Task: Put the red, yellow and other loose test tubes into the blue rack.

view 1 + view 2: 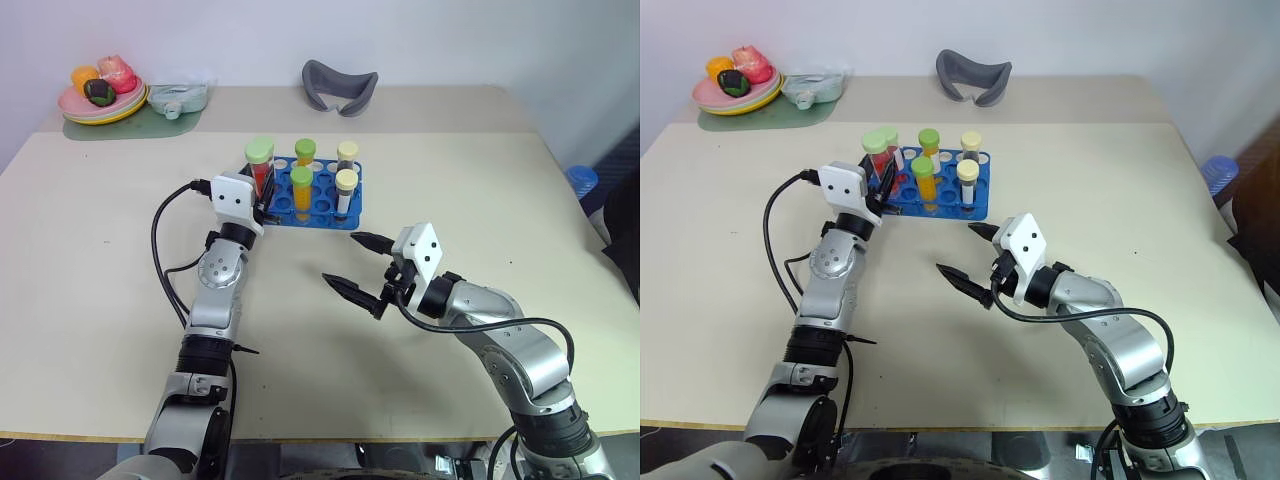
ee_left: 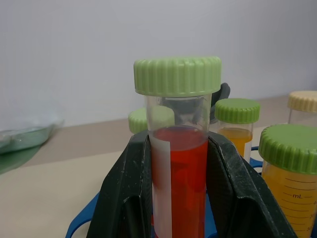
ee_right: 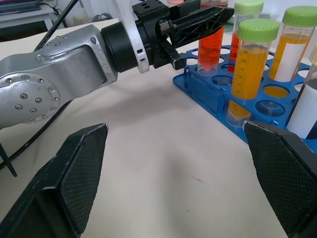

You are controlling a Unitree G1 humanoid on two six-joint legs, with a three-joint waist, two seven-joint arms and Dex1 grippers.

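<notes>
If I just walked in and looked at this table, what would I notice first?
Probably the blue rack in the middle of the table, holding tubes with green and cream caps. The left gripper is shut on a tube of red liquid standing in the rack's near-left corner. The right gripper hangs wide open just in front, holding nothing, and a plate of toy food sits in the far left corner.

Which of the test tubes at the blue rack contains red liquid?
The green-capped test tube of red liquid, clamped by the left end effector at the blue plastic rack's corner. Others hold orange or dark contents.
</notes>
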